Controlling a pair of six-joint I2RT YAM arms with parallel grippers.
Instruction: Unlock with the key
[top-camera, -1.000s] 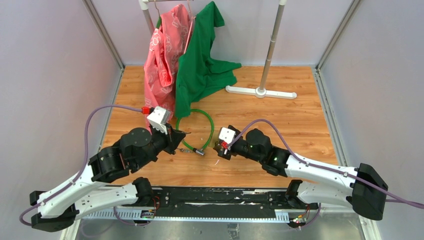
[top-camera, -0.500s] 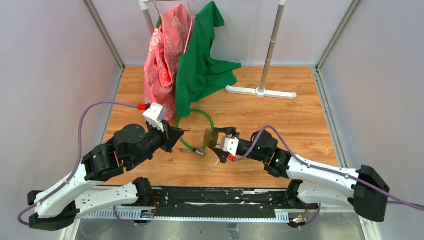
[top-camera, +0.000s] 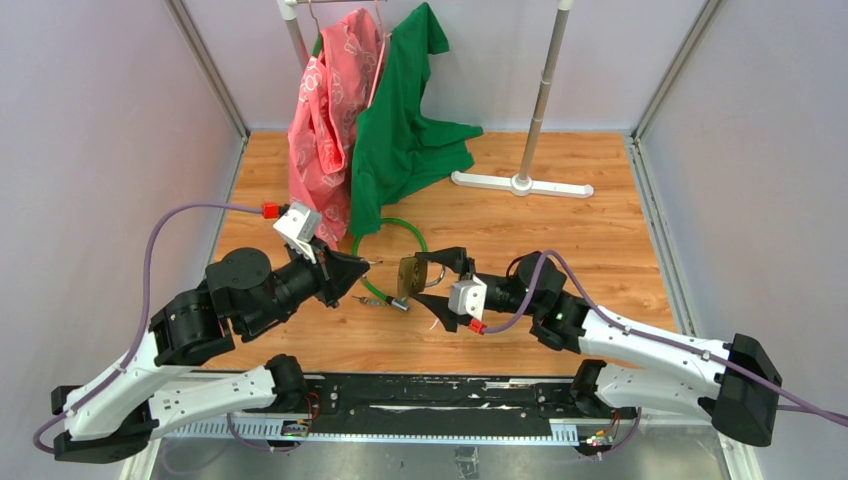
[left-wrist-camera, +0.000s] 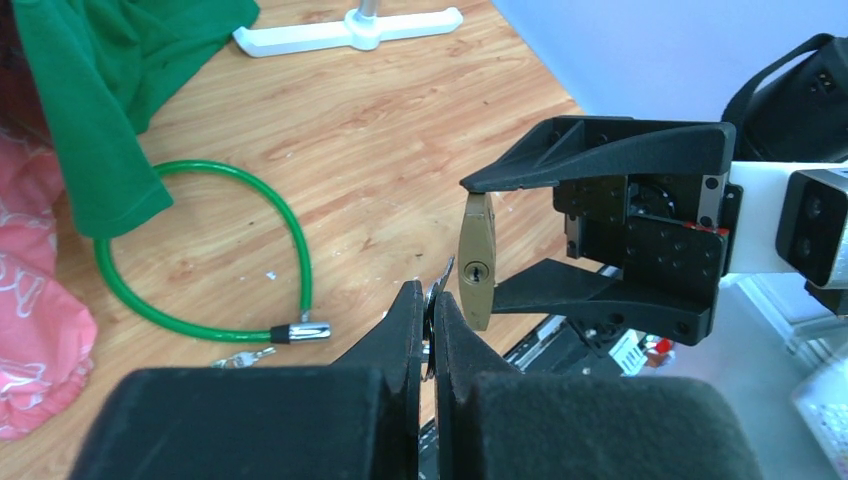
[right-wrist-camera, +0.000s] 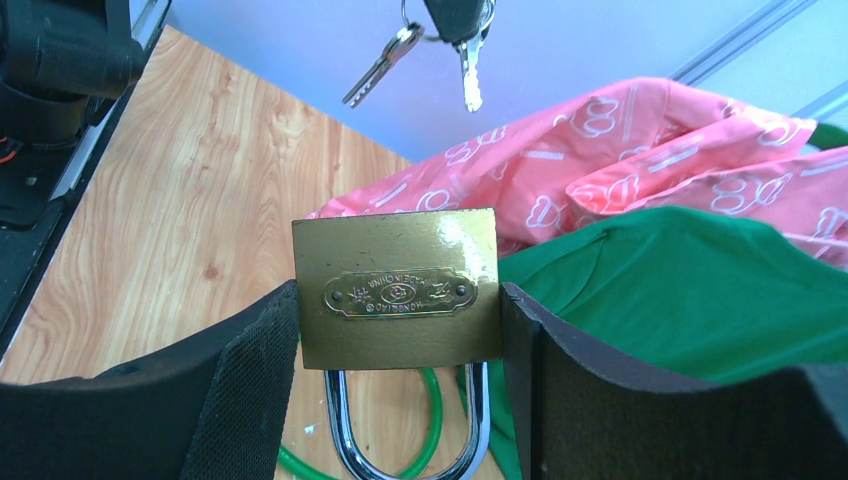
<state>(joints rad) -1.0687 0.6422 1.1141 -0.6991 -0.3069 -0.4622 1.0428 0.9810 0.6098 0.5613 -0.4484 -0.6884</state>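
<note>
My right gripper (top-camera: 428, 283) is shut on a brass padlock (top-camera: 409, 276) and holds it above the table, keyhole end toward my left gripper; the padlock also shows in the right wrist view (right-wrist-camera: 397, 290), shackle down. My left gripper (left-wrist-camera: 428, 300) is shut on a bunch of silvery keys (right-wrist-camera: 440, 40); one blade sticks out just short of the padlock's keyhole (left-wrist-camera: 477, 270). The green cable lock (top-camera: 421, 246) lies on the table behind. The tiny key (left-wrist-camera: 240, 357) lies on the wood beside the cable lock's metal end (left-wrist-camera: 300, 331), touched by neither gripper.
A pink garment (top-camera: 330, 110) and a green garment (top-camera: 400, 130) hang from a rack at the back and drape onto the table. A white stand foot (top-camera: 520, 184) lies at the back right. Purple walls close in both sides.
My right gripper has lifted the padlock higher, turned it sideways and brought it toward my left gripper. My left arm has risen a little.
</note>
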